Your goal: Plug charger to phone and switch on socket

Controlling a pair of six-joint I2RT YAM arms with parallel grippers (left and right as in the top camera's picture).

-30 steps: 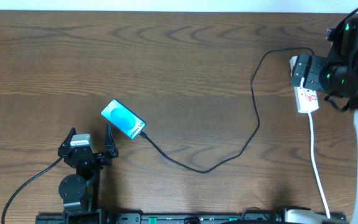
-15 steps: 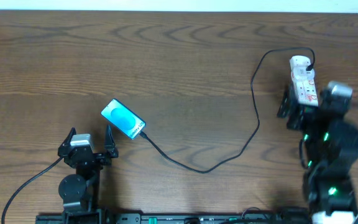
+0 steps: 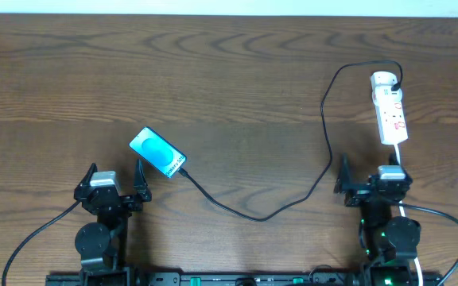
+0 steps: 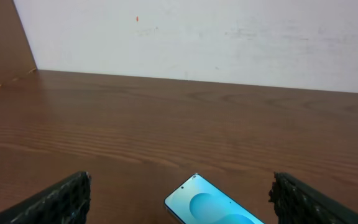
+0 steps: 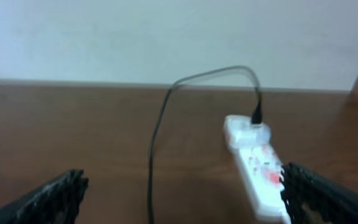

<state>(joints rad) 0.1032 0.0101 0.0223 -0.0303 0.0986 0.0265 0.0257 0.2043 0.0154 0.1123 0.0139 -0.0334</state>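
Pulled back from the socket (image 3: 390, 107), my right gripper (image 3: 372, 173) sits lower right, fingers apart, empty. Lower left, my left gripper (image 3: 116, 175) spreads too; phone (image 3: 158, 152) just above it, charger (image 3: 257, 214) at its end.

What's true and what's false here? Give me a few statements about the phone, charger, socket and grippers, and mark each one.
1. The charger runs from the socket to the edge of the phone. True.
2. The left gripper holds the phone. False: it is open and empty, and the phone lies free beside it.
3. The phone's screen is dark. False: it is lit bright blue.
4. The right gripper is open. True.
5. The right gripper touches the socket. False: it sits apart from it, with nothing between its fingers.
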